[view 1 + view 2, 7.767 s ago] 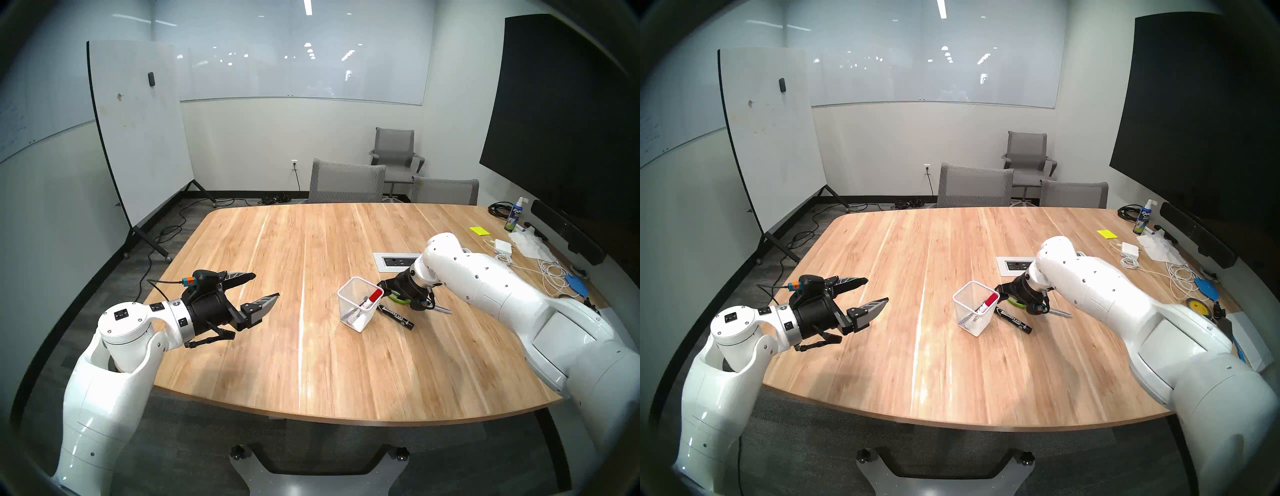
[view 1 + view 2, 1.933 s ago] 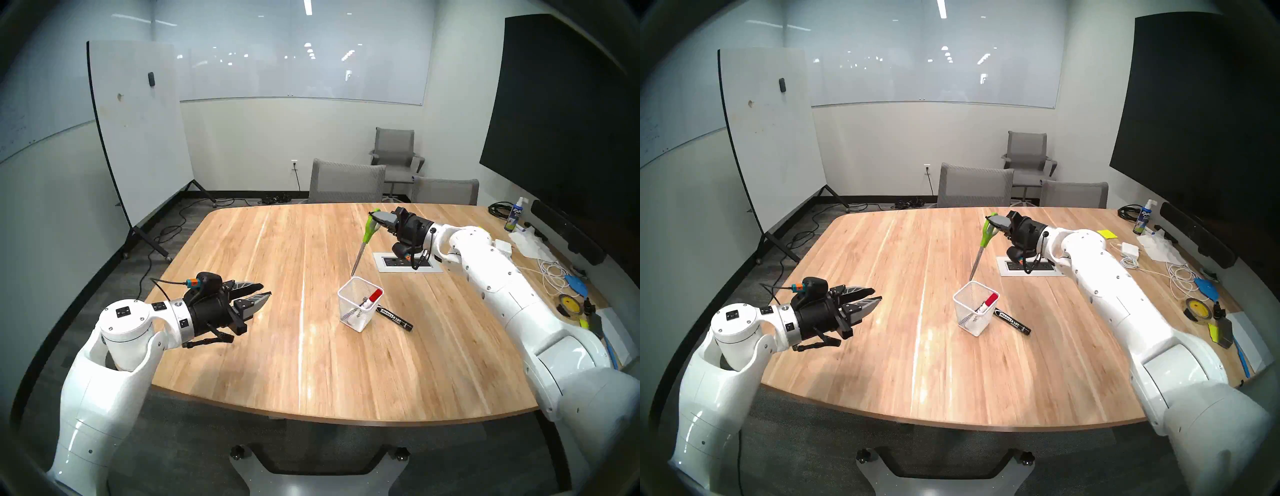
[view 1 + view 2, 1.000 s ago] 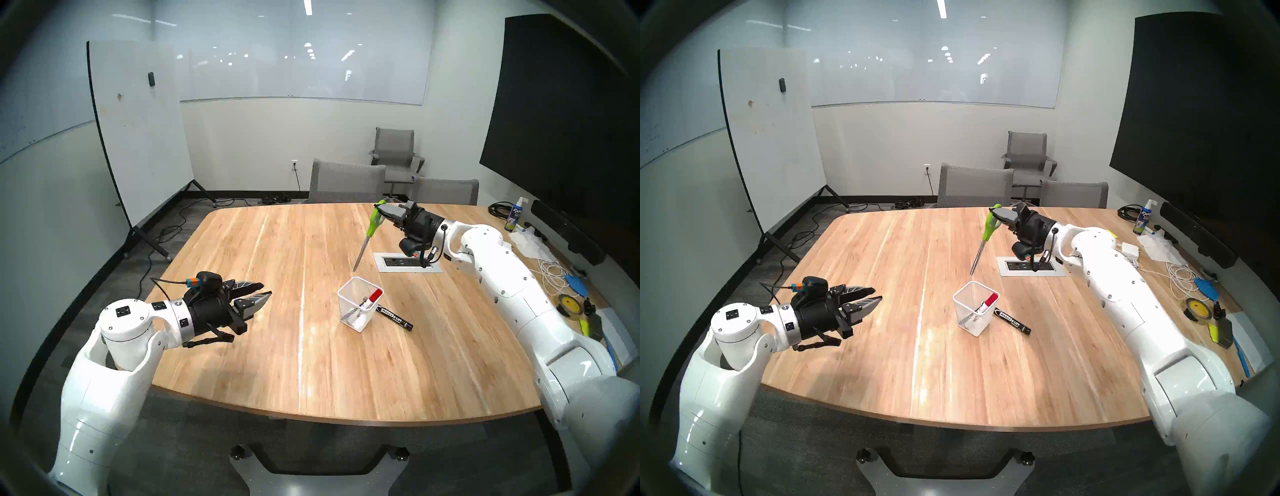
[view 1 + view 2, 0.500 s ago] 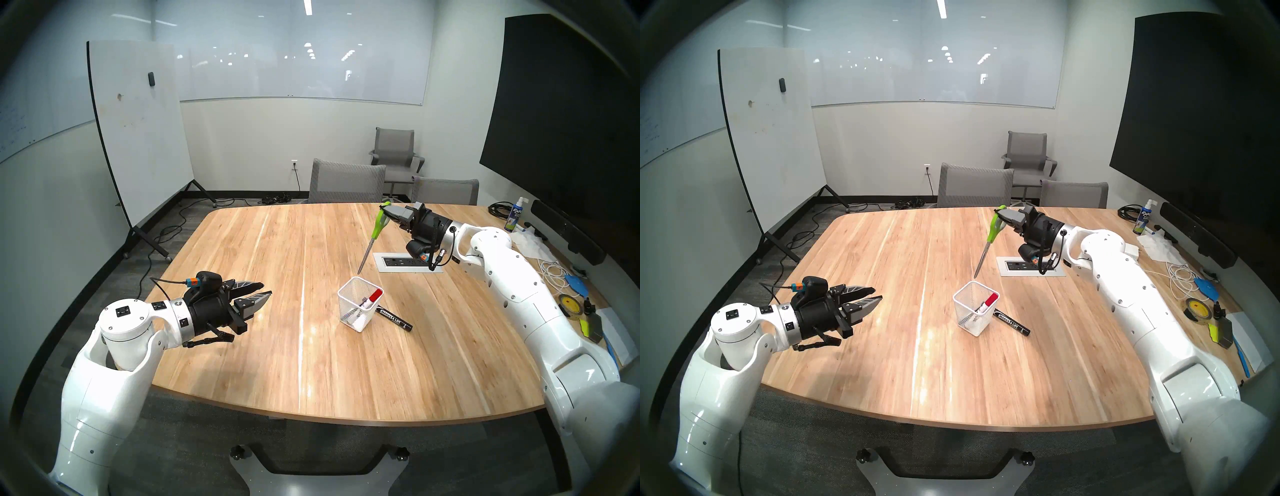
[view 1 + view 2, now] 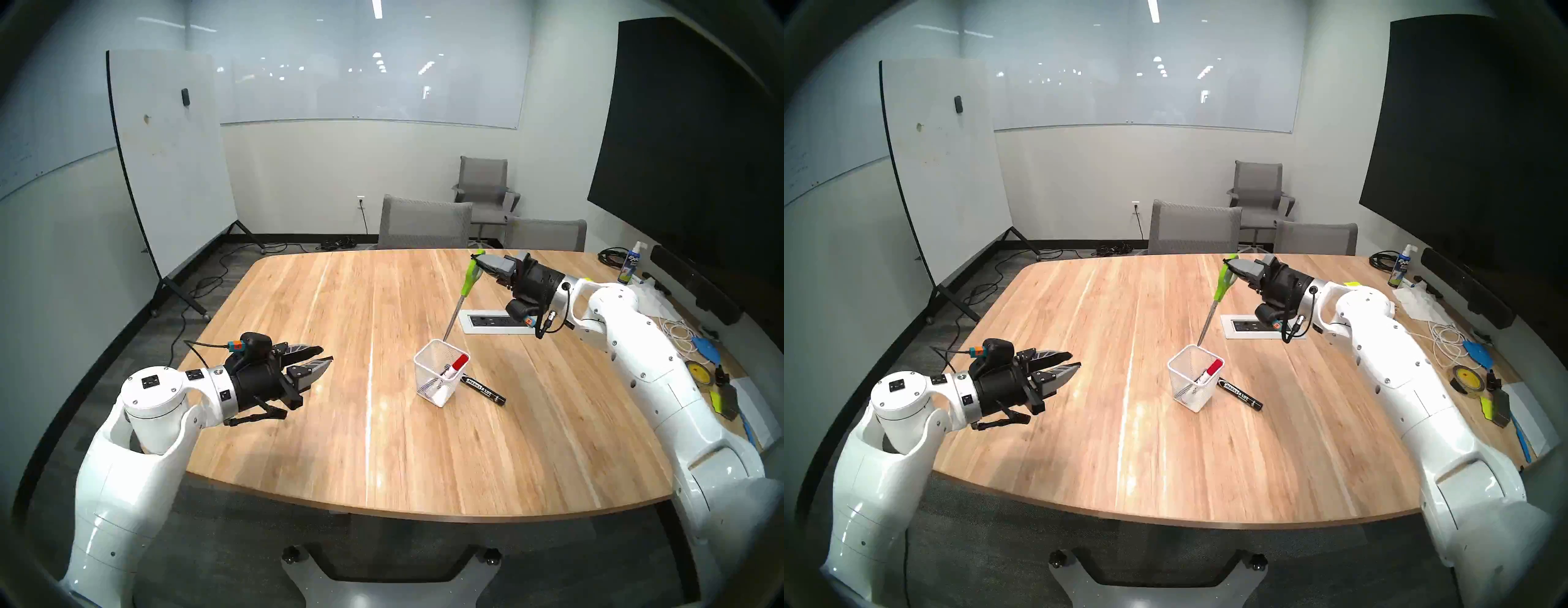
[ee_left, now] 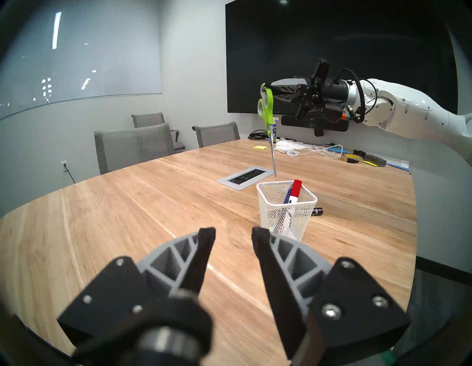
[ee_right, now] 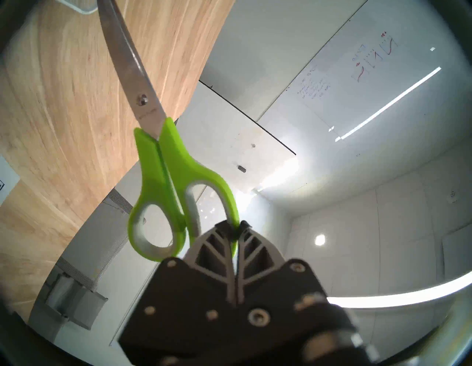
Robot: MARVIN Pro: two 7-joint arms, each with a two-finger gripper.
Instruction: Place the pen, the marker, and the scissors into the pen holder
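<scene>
**Hanging scissors over the mesh cup**

Watching the head view, I see my right gripper pinching the scissors by one green loop. They dangle blades down, long axis near vertical, tip just above the pen holder; a swing could clip the rim.

Left wrist view: the left gripper is narrowed, empty. The red-capped marker leans inside, crowding the slot.

Right wrist view: the fingertips clamp the loop only.
</scene>
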